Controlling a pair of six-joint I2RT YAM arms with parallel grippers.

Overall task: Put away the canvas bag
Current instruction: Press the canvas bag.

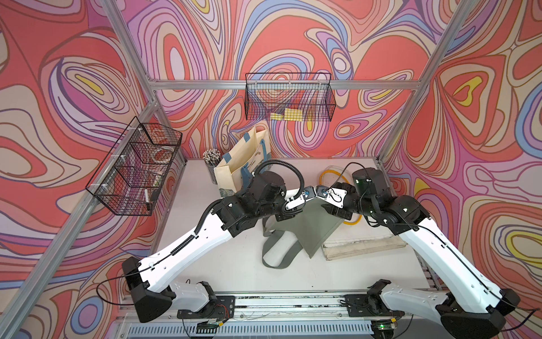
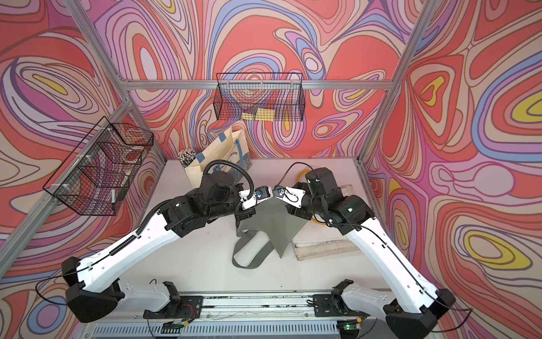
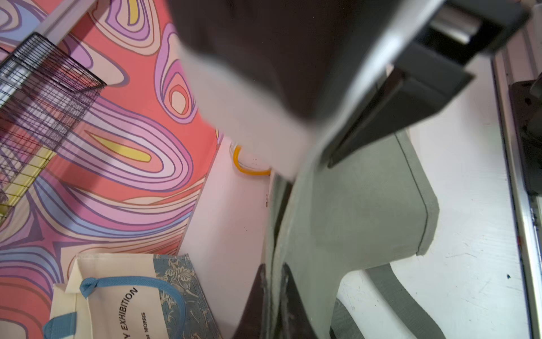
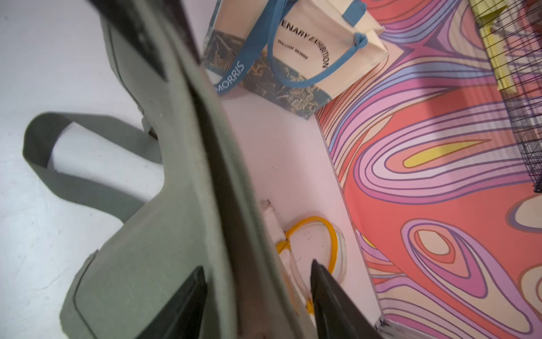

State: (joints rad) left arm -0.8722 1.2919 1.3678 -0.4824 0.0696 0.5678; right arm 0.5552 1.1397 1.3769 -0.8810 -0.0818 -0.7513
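One canvas bag (image 1: 305, 229) edge, left pincer (image 3: 272, 293) tight, right pincer (image 4: 256, 265) wide.

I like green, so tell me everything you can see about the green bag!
The green bag is soft, plain olive cloth with stitched edges and a long looped strap. It is lifted into a peak, with its strap lying on the white table. The left tool is shut on the raised part; the right tool stands open around its edge.

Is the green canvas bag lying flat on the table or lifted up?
Partly lifted: the left gripper pinches the green canvas bag by one corner, holding it up; its handles lie on the table.
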